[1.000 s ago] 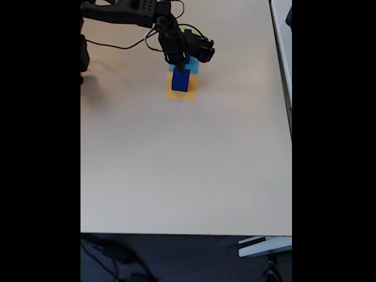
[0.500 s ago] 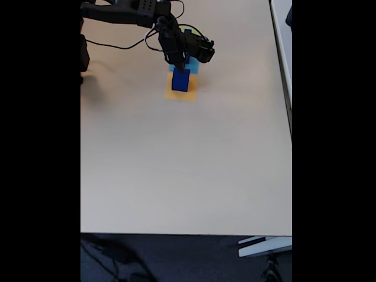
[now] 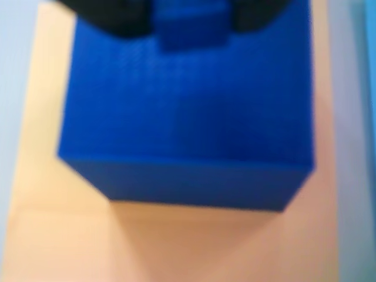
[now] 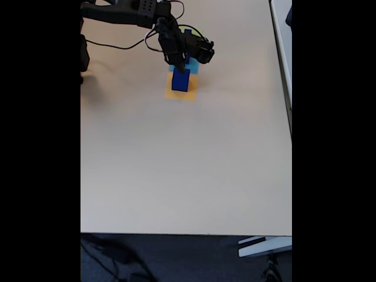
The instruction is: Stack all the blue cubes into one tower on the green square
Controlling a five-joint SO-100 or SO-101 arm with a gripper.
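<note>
1. Beige worktop [image 4: 176, 176], arm reaching in from the top left in the fixed view.
2. Orange square [image 3: 64, 235] beneath the large blue cube [image 3: 188, 117].
3. Hand [image 4: 179, 66] poised over that cube, clamped on a small blue cube [image 3: 191, 26].

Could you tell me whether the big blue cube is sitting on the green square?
No, the wrist view shows the big blue cube resting on an orange square.

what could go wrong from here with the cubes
The large blue cube sits on the orange square, not on a green one, so the tower may end up on the wrong patch. The pincer hovers close over it with a small blue cube at the fingertips; released off-centre, that cube might slide off or nudge the big one.
</note>
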